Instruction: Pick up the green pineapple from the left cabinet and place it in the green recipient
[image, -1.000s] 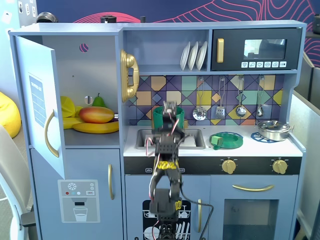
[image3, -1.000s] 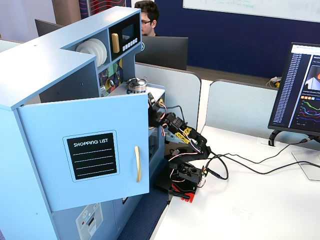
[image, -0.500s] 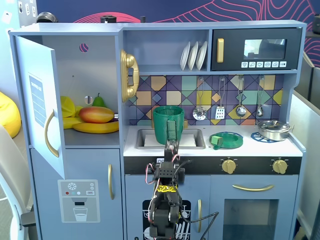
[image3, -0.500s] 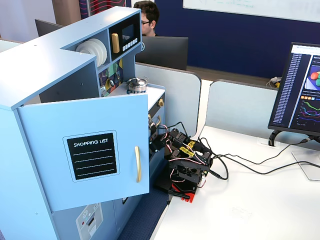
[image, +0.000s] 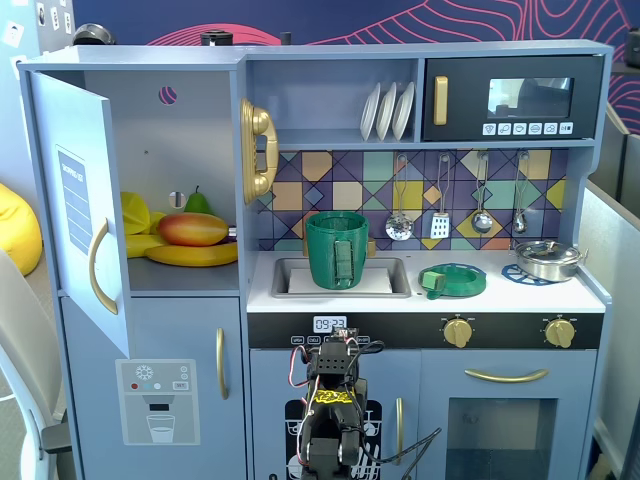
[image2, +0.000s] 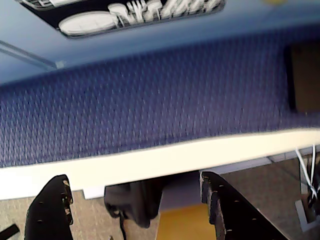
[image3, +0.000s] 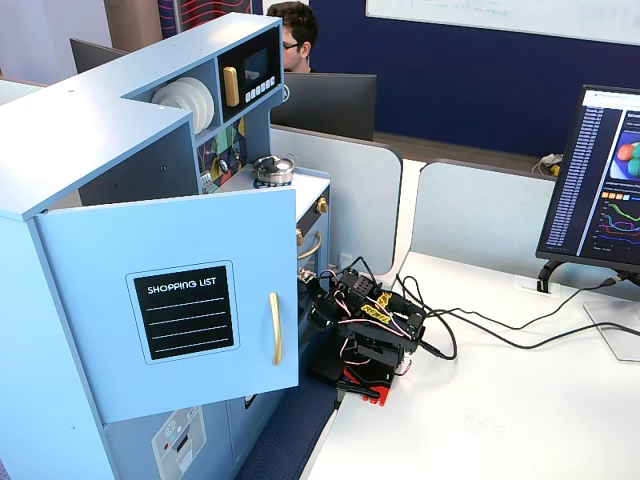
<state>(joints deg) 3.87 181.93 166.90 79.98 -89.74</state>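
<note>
Green pineapple: can't pick it out in any view. The left cabinet (image: 190, 130) sits in the upper left of a fixed view, door swung open. On its shelf I see a mango (image: 192, 229), a banana (image: 195, 256), a pear (image: 197, 202) and yellow shapes behind them. If the pineapple is there, the fruit hides it.

Green recipient (image: 337, 250): middle of that frame, upright in the sink (image: 385, 268), strap handle facing the camera.

My arm (image: 333, 420): bottom centre, folded low against the kitchen front, well below the counter. In a fixed view from the side, the arm (image3: 368, 332) crouches mid-frame on the white table (image3: 500, 400), wires trailing right.

My gripper (image2: 132, 177): wrist view, lower part of frame. Both dark fingers (image2: 50, 210) stand wide apart with nothing between them; blue mat and pale table edge lie beyond
</note>
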